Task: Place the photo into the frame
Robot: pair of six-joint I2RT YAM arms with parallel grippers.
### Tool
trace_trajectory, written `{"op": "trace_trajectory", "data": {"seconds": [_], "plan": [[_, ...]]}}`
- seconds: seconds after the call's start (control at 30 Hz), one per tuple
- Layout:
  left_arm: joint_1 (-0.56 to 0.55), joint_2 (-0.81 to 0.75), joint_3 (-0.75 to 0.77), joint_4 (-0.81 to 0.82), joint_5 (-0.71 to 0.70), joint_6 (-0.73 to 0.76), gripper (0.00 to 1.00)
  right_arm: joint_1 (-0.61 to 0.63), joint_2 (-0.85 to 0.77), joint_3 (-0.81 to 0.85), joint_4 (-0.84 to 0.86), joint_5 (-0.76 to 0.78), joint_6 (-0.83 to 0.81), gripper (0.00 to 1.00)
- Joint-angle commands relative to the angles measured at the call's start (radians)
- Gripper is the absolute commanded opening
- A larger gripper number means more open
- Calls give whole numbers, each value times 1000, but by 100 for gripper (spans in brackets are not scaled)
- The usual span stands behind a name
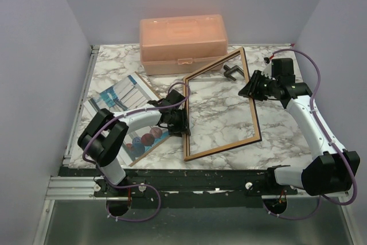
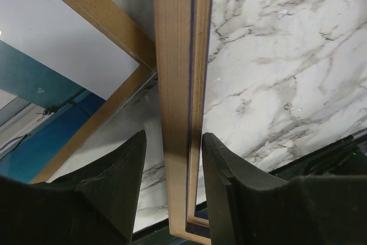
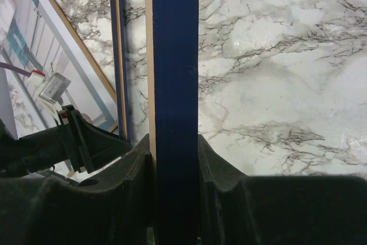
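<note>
The frame [image 1: 223, 148], stiff and light, tilts over the bench [image 1: 278, 133] — right pincer [image 1: 250, 90] clamps its right rail, left pincer [image 1: 184, 127] straddles its left rail, unclamped. Left of the frame lies the photo [image 1: 114, 97], glossy, likely stiff — take its edge.

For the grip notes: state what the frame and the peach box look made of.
The frame is likely wood: tan grain on the back, matte navy front. The box is apparently translucent plastic: light glows through it, and the latch looks moulded.
</note>
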Motion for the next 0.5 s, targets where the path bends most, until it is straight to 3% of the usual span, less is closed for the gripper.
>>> {"op": "trace_trajectory", "data": {"seconds": [0.0, 0.27, 0.37, 0.47], "plan": [[-10, 34, 27, -1, -25, 2, 44, -11, 21, -34, -77, 87, -16, 1], [-10, 80, 15, 49, 4, 4, 31, -11, 31, -33, -76, 55, -12, 3], [-12, 94, 12, 59, 12, 2, 22, -12, 34, -22, -87, 41, -21, 18], [-11, 105, 12, 56, 12, 2, 14, -11, 32, -5, -104, 62, -30, 41]]}}
